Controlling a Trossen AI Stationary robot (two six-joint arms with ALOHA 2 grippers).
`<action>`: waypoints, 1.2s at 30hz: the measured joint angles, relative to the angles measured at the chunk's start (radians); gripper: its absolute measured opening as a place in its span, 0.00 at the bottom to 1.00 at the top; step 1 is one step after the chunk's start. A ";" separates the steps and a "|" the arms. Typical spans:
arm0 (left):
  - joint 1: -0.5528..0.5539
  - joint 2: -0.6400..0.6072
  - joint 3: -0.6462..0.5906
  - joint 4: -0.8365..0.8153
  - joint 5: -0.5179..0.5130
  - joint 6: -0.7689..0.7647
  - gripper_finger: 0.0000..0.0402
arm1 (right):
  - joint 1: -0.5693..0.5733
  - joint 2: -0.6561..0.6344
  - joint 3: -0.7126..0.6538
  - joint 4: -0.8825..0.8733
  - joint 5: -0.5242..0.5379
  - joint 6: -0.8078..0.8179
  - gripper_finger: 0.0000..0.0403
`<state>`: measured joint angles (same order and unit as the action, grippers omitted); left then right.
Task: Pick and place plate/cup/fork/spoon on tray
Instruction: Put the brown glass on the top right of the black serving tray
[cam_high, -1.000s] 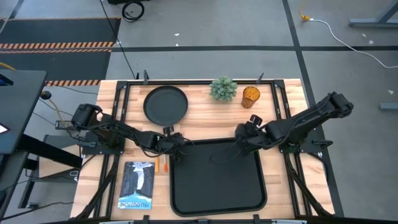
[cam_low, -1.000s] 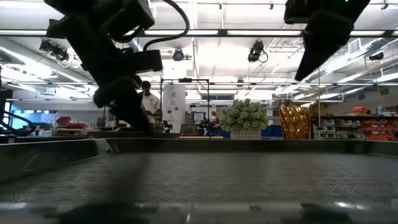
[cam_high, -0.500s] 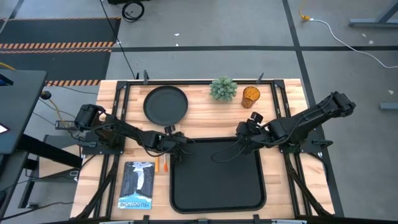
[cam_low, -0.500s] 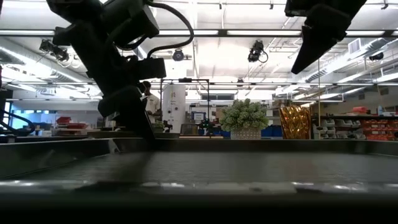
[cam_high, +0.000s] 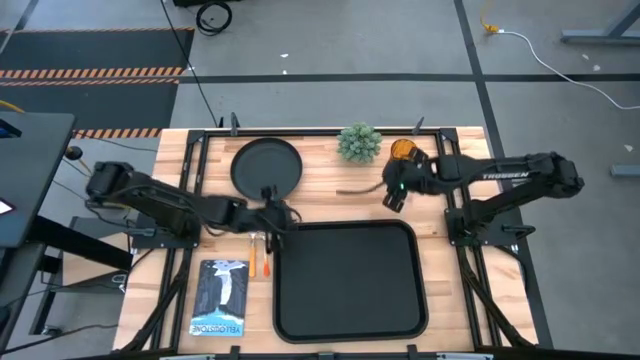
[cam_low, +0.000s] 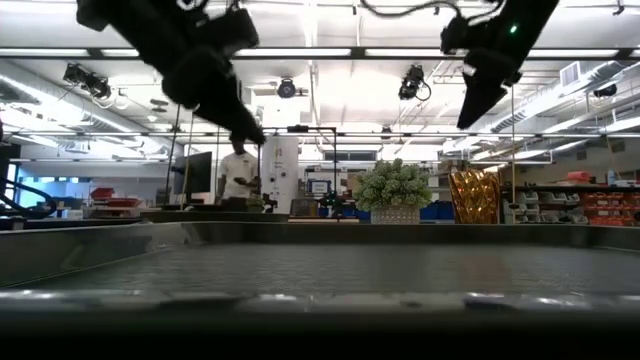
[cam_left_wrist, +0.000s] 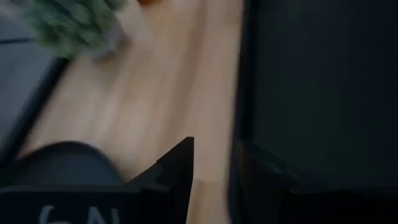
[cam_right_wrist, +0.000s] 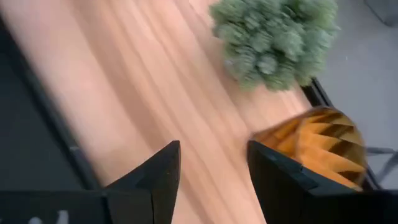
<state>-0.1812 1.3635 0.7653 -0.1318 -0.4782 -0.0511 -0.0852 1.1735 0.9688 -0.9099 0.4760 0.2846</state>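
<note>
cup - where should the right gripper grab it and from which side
Probably the cup's faceted side wall, fingers either side. It stands upright near the table's far edge, the plant close beside it, so come from the tray side, where the open right gripper already is.

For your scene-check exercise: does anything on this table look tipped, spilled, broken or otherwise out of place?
Nothing stands out. The plate lies flat, the cup and plant stand upright on the table, and the tray sits square, with nothing on it.
</note>
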 joint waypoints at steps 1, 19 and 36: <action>0.008 -0.031 -0.015 0.022 0.001 0.013 0.32 | -0.036 0.000 0.000 0.000 -0.019 -0.033 0.47; 0.161 -0.407 -0.290 0.402 0.230 0.100 0.32 | -0.537 0.184 0.206 -0.166 -0.399 -0.357 0.45; 0.207 -0.632 -0.494 0.570 0.282 -0.128 0.32 | -0.570 0.388 0.311 -0.310 -0.420 -0.467 0.40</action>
<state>0.0262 0.7311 0.2713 0.4383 -0.1967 -0.1790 -0.6554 1.5611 1.2797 -1.2197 0.0561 -0.1828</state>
